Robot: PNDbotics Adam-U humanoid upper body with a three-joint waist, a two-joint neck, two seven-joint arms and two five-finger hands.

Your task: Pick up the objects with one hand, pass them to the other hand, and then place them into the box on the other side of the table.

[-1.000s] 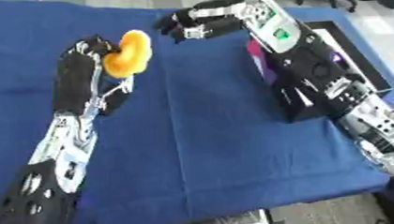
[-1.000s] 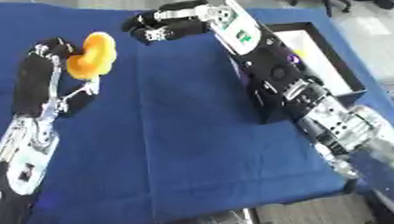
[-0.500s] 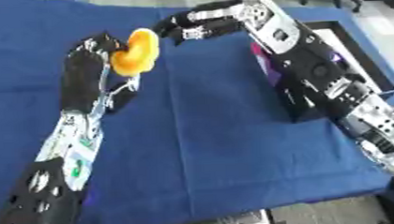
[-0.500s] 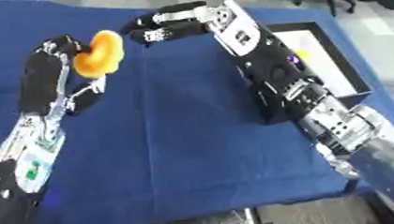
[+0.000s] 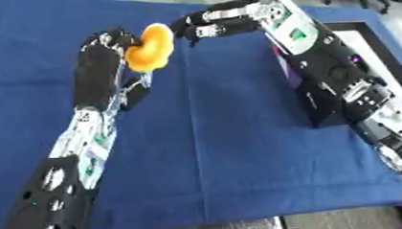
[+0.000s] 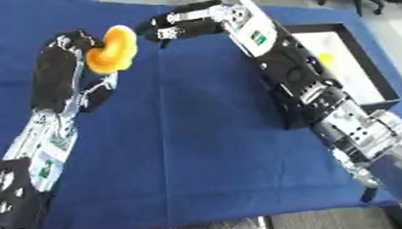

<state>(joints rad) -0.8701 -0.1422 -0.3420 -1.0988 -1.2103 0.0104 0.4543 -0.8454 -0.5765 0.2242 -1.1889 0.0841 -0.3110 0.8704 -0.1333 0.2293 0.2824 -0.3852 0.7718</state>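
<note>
Orange object (image 5: pixel 149 48): curved, banana-like toy, held above the blue tablecloth (image 5: pixel 214 149) at the far middle of the table.
Left hand (image 5: pixel 101 48): fingers curled round the object's lower left side; upper end sticks out free toward the other hand.
Handling, my read: looks light, smooth, probably soft foam or plastic; may slip along its curve. Best taken at the free upper end, across the narrow width.
Right hand (image 6: pixel 174 25): just beside the object, not touching; fingers bent but spread, holding nothing.
Box (image 6: pixel 367 77): black-rimmed, white inside, right edge of table, something yellow in it.
</note>
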